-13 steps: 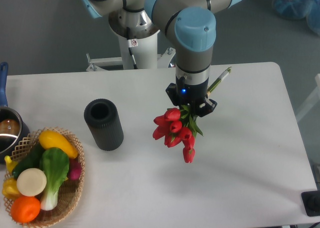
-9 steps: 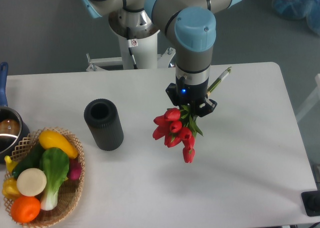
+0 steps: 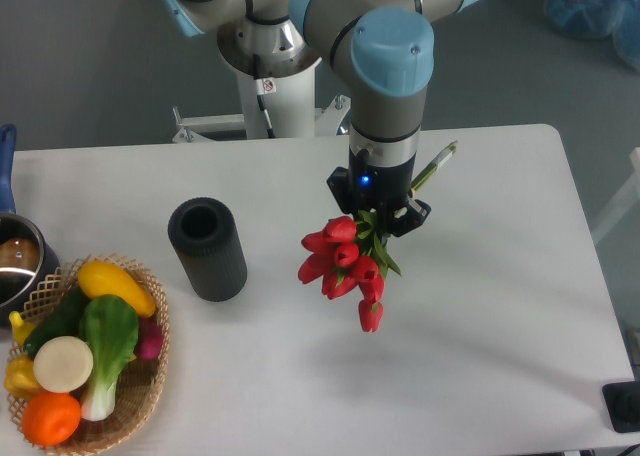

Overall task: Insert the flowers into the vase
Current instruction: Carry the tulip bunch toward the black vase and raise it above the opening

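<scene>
The flowers [image 3: 345, 266], a bunch of red tulip buds with green leaves, hang in the air over the middle of the table, buds pointing toward the front left. A green stem end [image 3: 437, 164] sticks out behind the wrist to the upper right. My gripper [image 3: 380, 214] is shut on the stems just behind the buds; its fingers are mostly hidden by the black gripper body. The vase [image 3: 207, 249], a matte black cylinder with an open round mouth, stands upright on the table left of the flowers, about a hand's width from the nearest bud.
A wicker basket [image 3: 140, 406] of toy vegetables sits at the front left corner. A metal pot [image 3: 18, 261] with a blue handle is at the left edge. The robot base [image 3: 270, 86] stands behind the table. A black object [image 3: 622, 406] lies at the lower right.
The gripper and the flowers have shifted slightly to the left and toward the front, closer to the vase. The vase and the basket have not moved.
</scene>
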Robot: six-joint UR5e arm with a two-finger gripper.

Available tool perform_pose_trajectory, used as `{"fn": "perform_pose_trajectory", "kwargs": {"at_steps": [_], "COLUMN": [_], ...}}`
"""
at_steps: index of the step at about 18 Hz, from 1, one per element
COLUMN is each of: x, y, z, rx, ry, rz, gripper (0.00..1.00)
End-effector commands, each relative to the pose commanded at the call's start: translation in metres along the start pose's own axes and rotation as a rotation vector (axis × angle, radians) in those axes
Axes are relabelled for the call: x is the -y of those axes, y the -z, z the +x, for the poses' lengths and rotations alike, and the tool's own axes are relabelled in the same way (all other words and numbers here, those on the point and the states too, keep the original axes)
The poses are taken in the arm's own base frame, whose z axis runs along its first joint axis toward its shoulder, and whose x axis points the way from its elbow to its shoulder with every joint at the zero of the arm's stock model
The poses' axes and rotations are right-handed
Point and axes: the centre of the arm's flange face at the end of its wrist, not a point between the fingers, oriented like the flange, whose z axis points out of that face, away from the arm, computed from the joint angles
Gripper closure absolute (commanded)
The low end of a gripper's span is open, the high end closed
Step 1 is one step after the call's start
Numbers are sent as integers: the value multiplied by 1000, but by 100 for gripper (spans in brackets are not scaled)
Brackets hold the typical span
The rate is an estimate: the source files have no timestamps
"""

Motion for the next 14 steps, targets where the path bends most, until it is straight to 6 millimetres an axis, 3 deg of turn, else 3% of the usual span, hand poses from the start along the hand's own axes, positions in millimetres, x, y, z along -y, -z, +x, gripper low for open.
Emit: {"fn": "perform_pose_trajectory", "kwargs": {"at_steps": [5,9,14], "x": [28,53,59], "y": [20,35,33], "z": [4,16,27], "rx": [30,-96,-181], "ry": [96,148,138], "rz": [231,480,562], "gripper": [100,100,100]}}
